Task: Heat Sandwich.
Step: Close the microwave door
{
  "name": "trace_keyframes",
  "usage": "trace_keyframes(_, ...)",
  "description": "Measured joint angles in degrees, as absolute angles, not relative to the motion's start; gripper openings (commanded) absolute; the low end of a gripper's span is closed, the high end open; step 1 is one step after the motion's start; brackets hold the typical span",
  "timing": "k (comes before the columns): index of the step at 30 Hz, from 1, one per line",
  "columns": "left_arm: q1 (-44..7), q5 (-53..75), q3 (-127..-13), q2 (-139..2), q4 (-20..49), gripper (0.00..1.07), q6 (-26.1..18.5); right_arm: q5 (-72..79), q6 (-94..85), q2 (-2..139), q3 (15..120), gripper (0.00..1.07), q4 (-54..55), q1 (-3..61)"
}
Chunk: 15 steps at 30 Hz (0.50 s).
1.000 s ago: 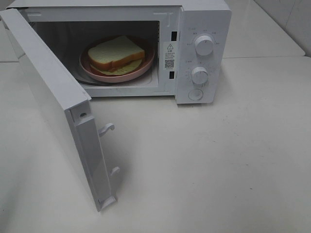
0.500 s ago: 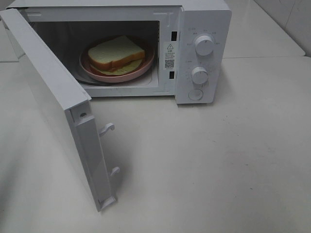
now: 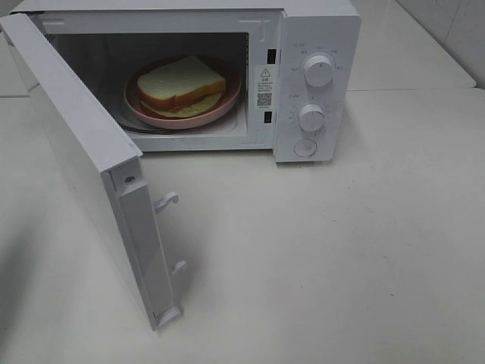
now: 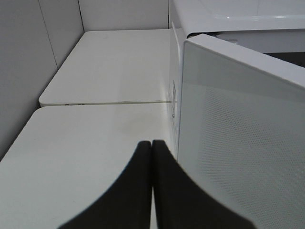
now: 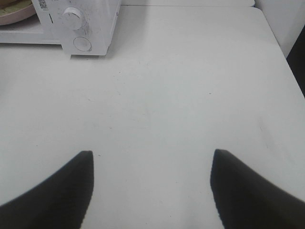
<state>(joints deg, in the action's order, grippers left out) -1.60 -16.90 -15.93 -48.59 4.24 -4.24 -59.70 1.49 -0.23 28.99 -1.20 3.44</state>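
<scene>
**Sandwich**: white bread, tan crust, pale yellow-green filling. It is being carried on a round pink plate, and the plate is being housed inside the open chamber of a white microwave.

**Door**: it is being shown swung wide on its left-hand hinge, with the free edge turned toward the high camera. Two white latch hooks are being displayed on that edge.

**Controls**: an upper knob, a lower knob and a round button are being presented in a column on the right-hand panel.

**Table**: white. The microwave is being supported on it.

**Left gripper**: it is being held above the table, just beside the outer face of the door. Contact with the door cannot be told. Its dark fingers are being pressed together tip to tip, and nothing is being gripped between them.

**Right gripper**: it is being held over bare table, well apart from the front right corner of the microwave. Its fingers are being spread wide, and nothing is being held.
</scene>
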Motion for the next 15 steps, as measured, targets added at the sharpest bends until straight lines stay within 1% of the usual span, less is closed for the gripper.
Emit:
trace_keyframes(1, -1.6, -16.9, -15.93, -48.59, 4.24, 0.0, -4.24, -59.7, 1.49, -0.23, 28.99, 0.68, -1.2, 3.44)
trace_keyframes(2, -1.6, -18.05, -15.93, -49.96, 3.27, 0.0, -3.09, -59.7, 1.49, -0.23, 28.99, 0.68, -1.2, 3.44)
trace_keyframes(3, -1.6, -21.14, -15.93, -52.43, -0.8, 0.0, 0.0, -59.7, 1.49, -0.23, 28.99, 0.68, -1.2, 3.44)
trace_keyframes(5, -1.6, -24.64, -15.93, -55.12, -6.59, 0.0, 4.13, -59.7, 1.49, -0.23, 28.99, 0.68, -1.2, 3.44)
trace_keyframes(6, -1.6, -24.64, -15.93, -55.12, -6.59, 0.0, 4.13, -59.7, 1.49, -0.23, 28.99, 0.68, -1.2, 3.44)
trace_keyframes(7, -1.6, -26.18, -15.93, -56.15, -9.11, 0.0, 5.9, -59.7, 1.49, -0.23, 28.99, 0.68, -1.2, 3.44)
trace_keyframes(8, -1.6, -29.74, -15.93, -58.56, -14.9, 0.0, 9.74, -59.7, 1.49, -0.23, 28.99, 0.68, -1.2, 3.44)
trace_keyframes(9, -1.6, -31.68, -15.93, -59.82, -17.93, 0.0, 11.52, -59.7, 1.49, -0.23, 28.99, 0.68, -1.2, 3.44)
trace_keyframes(10, -1.6, -31.68, -15.93, -59.82, -17.93, 0.0, 11.52, -59.7, 1.49, -0.23, 28.99, 0.68, -1.2, 3.44)
trace_keyframes(11, -1.6, -33.12, -15.93, -61.13, -20.63, 0.0, 12.78, -59.7, 1.49, -0.23, 28.99, 0.68, -1.2, 3.44)
trace_keyframes(12, -1.6, -36.15, -15.93, -63.83, -24.24, 0.0, 15.58, -59.7, 1.49, -0.23, 28.99, 0.68, -1.2, 3.44)
trace_keyframes(14, -1.6, -38.79, -15.93, -66.12, -25.84, 0.0, 17.42, -59.7, 1.49, -0.23, 28.99, 0.68, -1.2, 3.44)
trace_keyframes(15, -1.6, -38.79, -15.93, -66.12, -25.84, 0.0, 17.42, -59.7, 1.49, -0.23, 28.99, 0.68, -1.2, 3.44)
